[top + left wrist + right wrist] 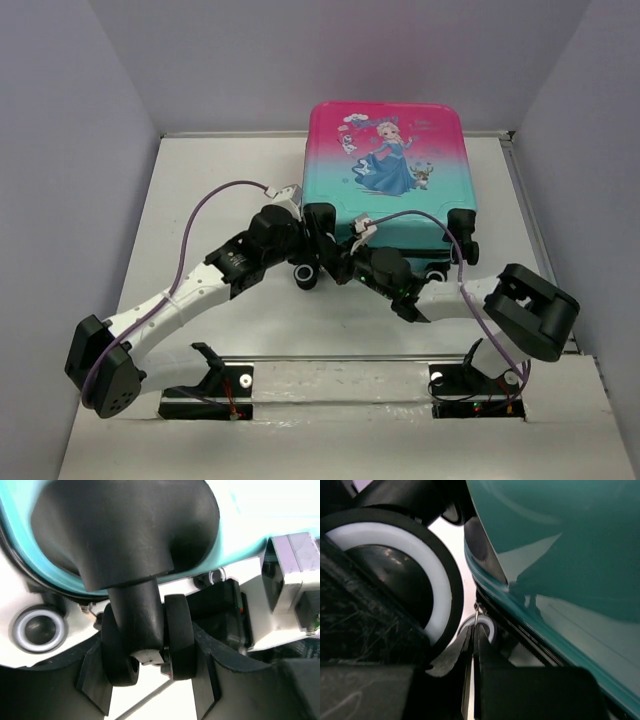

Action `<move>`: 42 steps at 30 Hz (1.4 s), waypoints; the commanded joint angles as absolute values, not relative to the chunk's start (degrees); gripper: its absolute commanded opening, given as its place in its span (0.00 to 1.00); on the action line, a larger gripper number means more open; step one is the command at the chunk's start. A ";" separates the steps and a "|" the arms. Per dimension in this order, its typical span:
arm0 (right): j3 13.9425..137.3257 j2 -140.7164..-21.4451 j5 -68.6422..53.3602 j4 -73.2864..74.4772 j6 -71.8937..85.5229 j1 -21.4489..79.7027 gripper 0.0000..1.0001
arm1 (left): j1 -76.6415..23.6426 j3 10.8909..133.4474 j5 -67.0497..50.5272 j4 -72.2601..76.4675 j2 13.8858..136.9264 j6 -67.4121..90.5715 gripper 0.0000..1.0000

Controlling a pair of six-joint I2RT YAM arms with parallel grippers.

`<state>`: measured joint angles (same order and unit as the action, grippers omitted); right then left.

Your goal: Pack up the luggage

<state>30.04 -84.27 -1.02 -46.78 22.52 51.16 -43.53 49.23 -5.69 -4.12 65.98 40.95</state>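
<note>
The luggage (390, 160), a pink-to-teal suitcase with a princess print, lies closed and flat at the back middle of the table. My left gripper (318, 258) is at its near left corner. In the left wrist view its fingers (150, 672) are shut on both sides of a black double wheel (175, 635) under the teal shell (250, 525). My right gripper (352, 262) is at the near edge beside it. In the right wrist view the gripper (475, 636) is shut on a thin metal zipper pull (476, 614) at the black zipper trim below the teal shell (560, 555).
A white-ringed wheel (420, 565) sits close on the left of my right fingers. Another wheel (437, 272) is at the near right corner. Grey walls enclose the table on the left, back and right. Purple cables (215, 195) arch over both arms.
</note>
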 commanded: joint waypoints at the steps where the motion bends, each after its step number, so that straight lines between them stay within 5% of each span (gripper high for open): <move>1: 35.85 -91.39 -7.56 -58.08 27.86 58.62 0.07 | -48.25 52.56 -20.74 25.12 60.56 42.71 0.06; 13: 44.67 -109.34 10.71 -90.15 41.57 61.17 0.07 | -51.86 44.58 -16.45 34.27 53.97 49.31 0.06; 14: 42.82 -108.20 12.46 -90.78 40.79 61.78 0.11 | -51.86 43.60 -15.65 34.19 52.75 49.31 0.06; 18: 32.01 -97.76 15.11 -82.27 35.78 61.79 0.60 | -51.68 40.26 -11.17 31.91 50.45 48.95 0.06; 22: 24.54 -83.72 16.26 -60.49 33.75 61.79 0.85 | -50.36 37.19 -7.92 30.41 49.13 49.40 0.37; 25: 23.82 -77.72 14.95 -49.16 31.65 61.79 0.90 | -49.66 36.21 -7.30 30.24 48.69 49.22 0.63; 30: 25.13 -68.58 15.02 -38.86 28.57 61.79 0.96 | -48.17 35.68 -7.12 29.27 48.25 49.40 0.86; 35: 31.28 -69.17 12.50 -35.07 22.16 61.79 0.99 | -47.29 34.72 -7.64 29.00 48.43 49.48 0.97; 42: 41.21 -74.00 11.16 -35.51 18.20 61.27 1.00 | -46.14 33.93 -9.31 28.92 48.34 49.04 0.99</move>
<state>33.71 -71.79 11.22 -34.72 21.76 62.15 -46.11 33.23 -5.76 14.74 51.46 51.11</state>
